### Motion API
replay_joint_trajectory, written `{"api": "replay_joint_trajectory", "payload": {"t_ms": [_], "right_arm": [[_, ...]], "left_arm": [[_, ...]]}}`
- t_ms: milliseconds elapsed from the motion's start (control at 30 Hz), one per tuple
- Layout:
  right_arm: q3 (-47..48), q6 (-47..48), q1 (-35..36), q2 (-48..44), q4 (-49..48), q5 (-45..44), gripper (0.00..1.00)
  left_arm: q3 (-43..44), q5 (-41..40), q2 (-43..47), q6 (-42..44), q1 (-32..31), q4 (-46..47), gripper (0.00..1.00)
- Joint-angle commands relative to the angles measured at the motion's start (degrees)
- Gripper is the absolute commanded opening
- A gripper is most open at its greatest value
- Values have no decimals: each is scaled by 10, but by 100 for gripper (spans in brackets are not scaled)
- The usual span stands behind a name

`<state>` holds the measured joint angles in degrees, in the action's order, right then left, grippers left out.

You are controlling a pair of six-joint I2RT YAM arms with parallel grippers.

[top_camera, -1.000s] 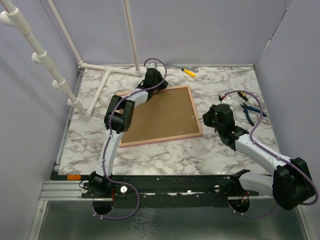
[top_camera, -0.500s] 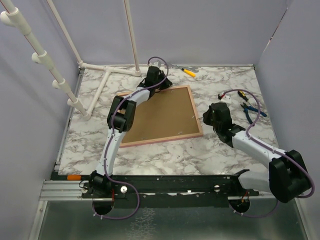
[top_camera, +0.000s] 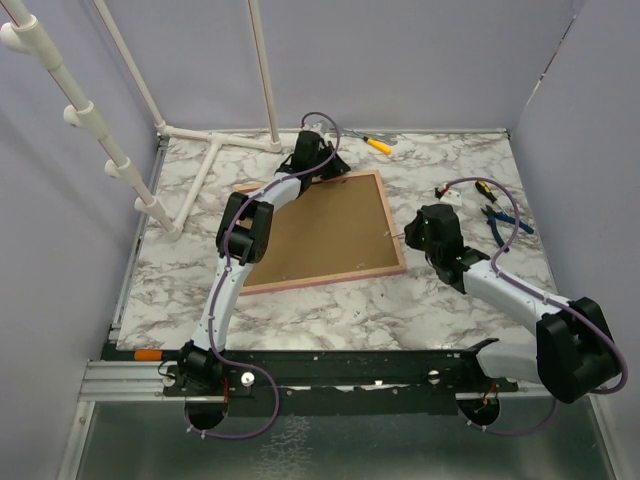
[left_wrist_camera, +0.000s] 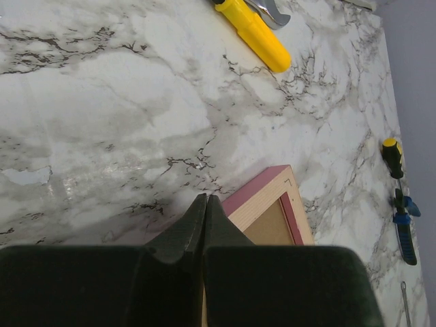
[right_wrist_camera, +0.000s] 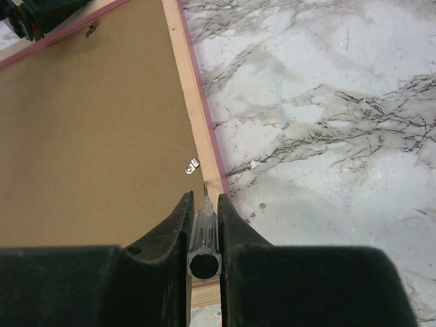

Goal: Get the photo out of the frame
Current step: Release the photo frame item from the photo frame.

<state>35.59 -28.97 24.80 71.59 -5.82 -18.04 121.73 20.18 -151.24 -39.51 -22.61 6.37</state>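
The frame (top_camera: 320,235) lies face down on the marble table, its brown fibreboard back up and its pink border showing. The photo is hidden under the back. My left gripper (top_camera: 322,168) is shut and empty over the frame's far edge; in the left wrist view its tips (left_wrist_camera: 206,197) meet at that edge, short of the frame's far corner (left_wrist_camera: 269,204). My right gripper (right_wrist_camera: 203,197) is shut on a clear-handled screwdriver (right_wrist_camera: 203,228). The screwdriver's tip rests on the frame's right rail (right_wrist_camera: 197,136), just below a small metal clip (right_wrist_camera: 193,165). The right gripper (top_camera: 408,236) shows in the top view too.
A yellow-handled tool (top_camera: 377,144) lies at the back, also in the left wrist view (left_wrist_camera: 259,30). Pliers and screwdrivers (top_camera: 497,215) lie at the right. A white pipe rack (top_camera: 200,170) stands at the back left. Purple walls close in the table.
My left gripper has shifted slightly right along the frame's far edge. My right arm has edged a little towards the frame. The frame has not moved.
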Motion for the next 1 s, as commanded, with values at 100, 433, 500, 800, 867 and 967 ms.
{"api": "replay_joint_trajectory", "payload": {"t_ms": [100,433,500,800,867,967], "right_arm": [[-2,7,3,-19,-7,13,1],[5,-1,3,30,4,9,1],[10,-1,3,39,8,3,1],[22,4,3,54,2,-13,0],[27,6,3,59,0,-15,1],[37,8,3,69,-5,-16,0]], "left_arm": [[17,38,-21,12,-5,-27,0],[25,59,-26,7,-11,-27,0],[26,62,-25,7,-11,-27,0],[34,84,-31,0,-13,-27,0],[36,89,-34,0,-14,-27,0],[41,98,-39,0,-15,-29,0]]}}
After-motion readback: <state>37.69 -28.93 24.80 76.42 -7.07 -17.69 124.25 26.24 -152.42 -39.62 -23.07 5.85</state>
